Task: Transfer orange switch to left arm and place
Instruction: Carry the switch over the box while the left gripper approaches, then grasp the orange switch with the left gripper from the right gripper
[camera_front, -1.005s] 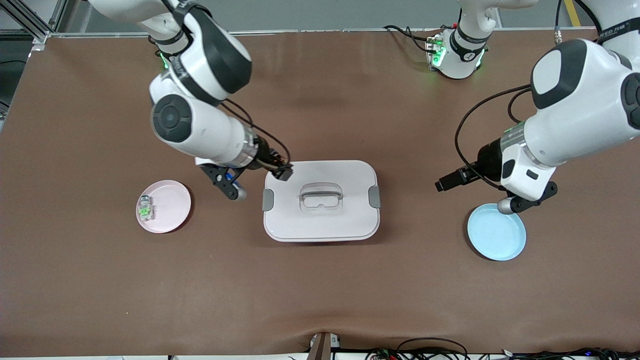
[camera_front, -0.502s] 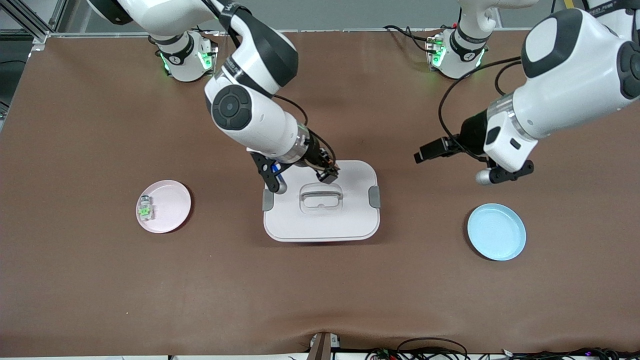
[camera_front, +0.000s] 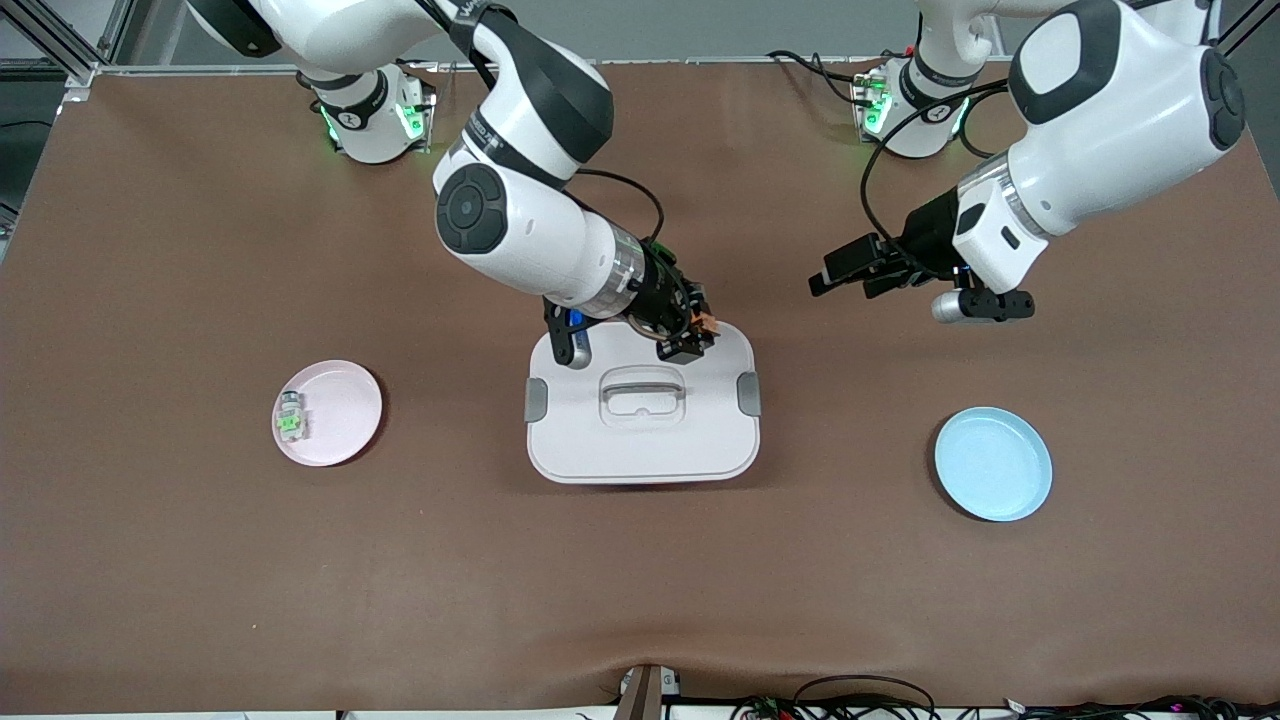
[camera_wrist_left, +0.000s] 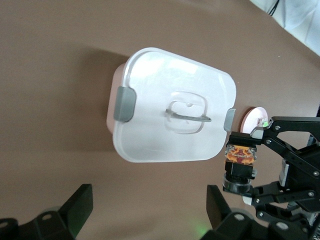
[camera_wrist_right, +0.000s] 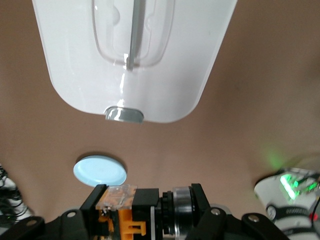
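Right gripper (camera_front: 690, 335) clamps orange switch (camera_wrist_left: 240, 154) over box (camera_front: 642, 440) edge; left gripper (camera_front: 870, 275) spread wide, empty, beside box. No legible writing.

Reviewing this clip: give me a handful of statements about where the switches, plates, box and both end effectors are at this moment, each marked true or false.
1. The right end effector is shut on the orange switch over the box. True.
2. The left end effector is shut on a switch. False: it is open and holds nothing, over bare table.
3. A green-centred switch lies on the pink plate. True.
4. The blue plate holds the orange switch. False: nothing lies on it.
5. The box lid is off. False: it is on, with grey latches at both ends.
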